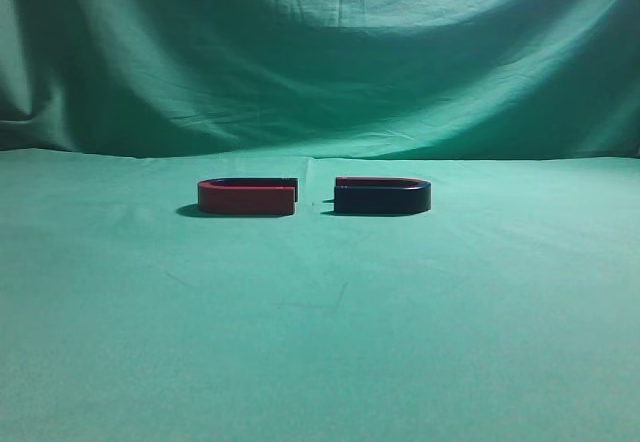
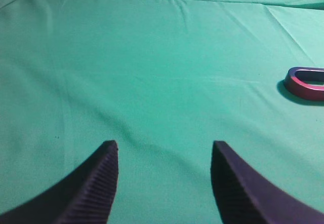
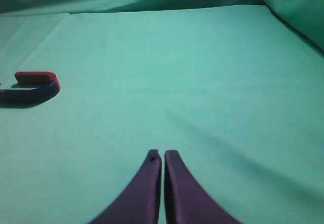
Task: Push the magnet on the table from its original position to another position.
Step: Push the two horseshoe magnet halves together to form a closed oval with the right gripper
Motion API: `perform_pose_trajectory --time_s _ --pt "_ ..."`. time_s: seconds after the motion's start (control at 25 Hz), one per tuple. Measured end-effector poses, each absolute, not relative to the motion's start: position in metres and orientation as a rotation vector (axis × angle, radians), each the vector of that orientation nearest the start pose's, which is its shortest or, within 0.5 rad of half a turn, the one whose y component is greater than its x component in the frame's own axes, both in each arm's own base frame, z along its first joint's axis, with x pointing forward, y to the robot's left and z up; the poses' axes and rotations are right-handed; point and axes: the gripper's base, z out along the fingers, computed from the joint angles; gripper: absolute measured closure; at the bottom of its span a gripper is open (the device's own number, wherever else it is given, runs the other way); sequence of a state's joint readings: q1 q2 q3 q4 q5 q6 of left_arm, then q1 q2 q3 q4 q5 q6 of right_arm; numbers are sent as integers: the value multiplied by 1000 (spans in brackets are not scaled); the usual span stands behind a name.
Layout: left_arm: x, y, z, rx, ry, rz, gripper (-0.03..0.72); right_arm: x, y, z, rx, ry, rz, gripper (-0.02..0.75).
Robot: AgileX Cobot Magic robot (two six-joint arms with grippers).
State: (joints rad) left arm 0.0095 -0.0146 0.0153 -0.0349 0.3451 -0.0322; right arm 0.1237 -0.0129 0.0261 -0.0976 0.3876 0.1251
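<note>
Two horseshoe magnets lie flat on the green cloth with their open ends facing each other across a small gap. The left magnet (image 1: 246,196) shows its red side, the right magnet (image 1: 382,195) its dark blue side. Neither gripper shows in the exterior view. In the left wrist view my left gripper (image 2: 164,145) is open and empty, and the left magnet (image 2: 306,83) lies far off to its right. In the right wrist view my right gripper (image 3: 162,154) is shut and empty, and the right magnet (image 3: 31,87) lies far off to its left.
A green cloth (image 1: 320,342) covers the table and hangs as a backdrop (image 1: 320,52) behind it. A raised fold of cloth (image 3: 298,11) stands at the right edge in the right wrist view.
</note>
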Motion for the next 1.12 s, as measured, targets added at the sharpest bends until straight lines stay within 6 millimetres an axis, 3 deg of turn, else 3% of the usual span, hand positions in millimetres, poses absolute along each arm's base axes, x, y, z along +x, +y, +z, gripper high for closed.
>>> perform_pose_trajectory --time_s 0.88,1.12 --pt "53 -1 178 -60 1829 -50 289 52 3 171 -59 1880 74 738" --pt "53 -1 178 -60 1829 -50 289 56 7 191 51 1654 240 738"
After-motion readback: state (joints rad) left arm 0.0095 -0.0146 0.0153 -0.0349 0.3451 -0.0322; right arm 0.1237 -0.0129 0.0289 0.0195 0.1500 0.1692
